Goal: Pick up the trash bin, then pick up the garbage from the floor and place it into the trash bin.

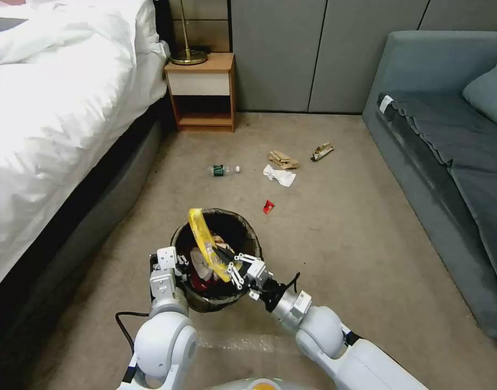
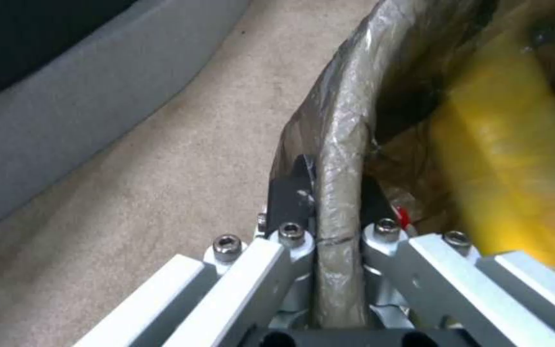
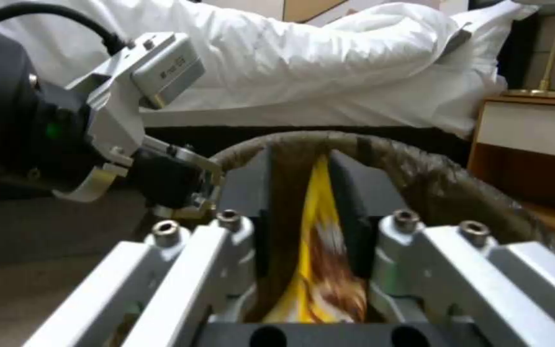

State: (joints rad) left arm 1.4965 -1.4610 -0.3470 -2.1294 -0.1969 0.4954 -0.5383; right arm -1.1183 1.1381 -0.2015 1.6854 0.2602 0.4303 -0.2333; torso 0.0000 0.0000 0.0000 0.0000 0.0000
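Observation:
The trash bin [image 1: 249, 230], a small round one lined with a dark bag, hangs just above the carpet. My left gripper [image 1: 171, 266] is shut on its near-left rim [image 2: 348, 120]; the left wrist view shows the bagged rim pinched between its pads. A yellow snack wrapper [image 1: 200, 233] is dropping from my right gripper into the bin, above red-and-white litter. My right gripper [image 1: 236, 271] is over the bin's near side, open, the wrapper [image 3: 319, 202] between its spread pads. On the floor beyond lie more garbage: a brown paper bag [image 1: 283, 160], a white tissue [image 1: 279, 175], a red wrapper [image 1: 268, 206] and a golden wrapper [image 1: 322, 151].
A small plastic bottle [image 1: 224, 170] lies on the carpet left of the tissue. A bed [image 1: 58, 108] runs along the left, a grey sofa [image 1: 449, 151] along the right, and a wooden nightstand [image 1: 202, 92] stands at the back wall.

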